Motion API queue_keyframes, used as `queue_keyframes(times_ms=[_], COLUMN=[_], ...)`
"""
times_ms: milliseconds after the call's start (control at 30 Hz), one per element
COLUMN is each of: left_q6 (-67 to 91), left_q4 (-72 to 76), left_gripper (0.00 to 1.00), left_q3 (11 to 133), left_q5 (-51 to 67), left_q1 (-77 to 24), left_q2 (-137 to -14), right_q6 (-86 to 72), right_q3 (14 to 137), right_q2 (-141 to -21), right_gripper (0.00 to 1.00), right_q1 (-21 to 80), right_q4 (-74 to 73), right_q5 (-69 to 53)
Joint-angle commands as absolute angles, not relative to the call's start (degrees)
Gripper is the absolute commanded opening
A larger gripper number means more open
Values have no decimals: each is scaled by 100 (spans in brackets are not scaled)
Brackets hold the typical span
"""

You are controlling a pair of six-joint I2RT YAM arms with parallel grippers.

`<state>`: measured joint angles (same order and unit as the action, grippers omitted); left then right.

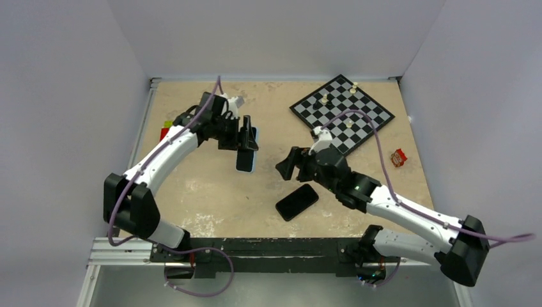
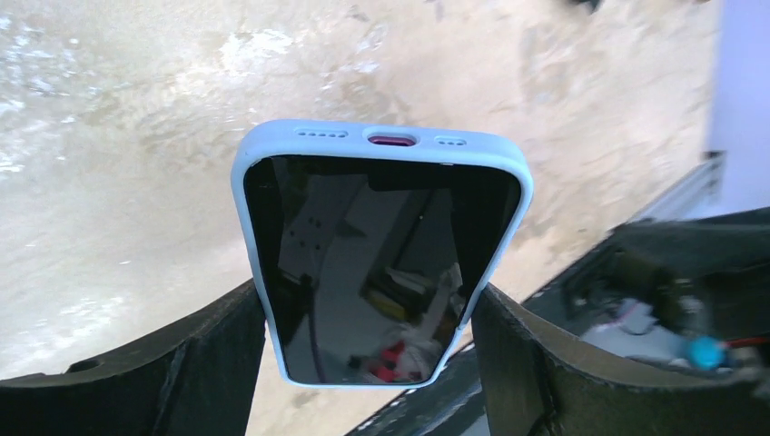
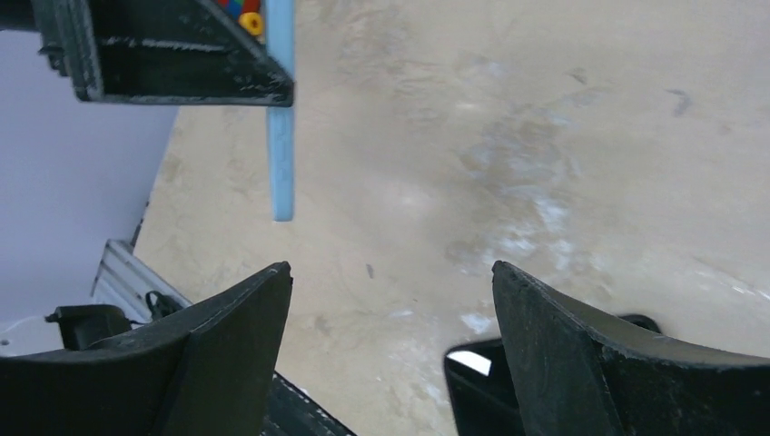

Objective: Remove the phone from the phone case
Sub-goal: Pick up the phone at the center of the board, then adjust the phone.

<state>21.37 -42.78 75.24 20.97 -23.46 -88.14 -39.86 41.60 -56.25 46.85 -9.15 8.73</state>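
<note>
Phone case (image 2: 381,136): pinched by left claw (image 2: 372,354) above desk (image 1: 211,192); long axis upright; glossy dark inside
Phone: cannot tell whether seated there; black slab (image 1: 297,201) lies flat by right arm
Right claw (image 3: 390,336): wide, empty; case just to its left

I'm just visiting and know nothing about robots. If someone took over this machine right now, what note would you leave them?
Left gripper: shut on the long edges of the light blue phone case, holding it off the sandy tabletop.
Right gripper: open and empty, a little apart from the case.
A dark glossy face fills the case, so a phone appears to be inside.
A separate black phone lies flat on the table near the right gripper.
Done: case lifted and held.
Left: if that glossy face is a phone, it must be pulled out. Check first.
</note>
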Motion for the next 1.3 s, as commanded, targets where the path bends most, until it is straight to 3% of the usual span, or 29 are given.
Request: queue_keyframes(times_ms=[0, 300, 467, 800, 900, 967, 1133, 1167, 1267], left_q6=[3652, 5432, 5996, 6353, 6485, 6507, 5831, 5532, 4776], left_q4=[-2625, -640, 86, 316, 400, 414, -896, -1350, -2500], left_gripper=[0, 0, 0, 0, 0, 1, 95, 99, 100], left_q3=[6792, 5595, 5133, 4759, 4624, 4541, 4512, 4564, 4741], left_q5=[3470, 4441, 4324, 3918, 3871, 3843, 3142, 2855, 1801], left_q1=[-2050, -1872, -1872, -1854, -1854, -1854, -1854, -1857, -1854], left_q2=[-8206, -7963, -7798, -7526, -7446, -7361, -6607, -6376, -5607], right_q6=[-4001, -4018, -4171, -4359, -4195, -4124, -3924, -3809, -3765], right_q3=[4118, 4464, 4476, 4295, 4305, 4320, 4134, 4105, 4124], right_q2=[-6177, -7604, -7948, -8023, -7945, -7884, -7521, -7423, -7104], right_gripper=[85, 86, 78, 43, 25, 0, 0, 0, 0], right_q1=[5525, 6251, 6513, 6776, 6804, 6803, 6794, 6782, 6553], right_q4=[1094, 2262, 2377, 2693, 2761, 2726, 2658, 2580, 1914], right_q5=[2035, 2676, 3292, 4029, 4029, 4025, 3630, 3440, 2768])
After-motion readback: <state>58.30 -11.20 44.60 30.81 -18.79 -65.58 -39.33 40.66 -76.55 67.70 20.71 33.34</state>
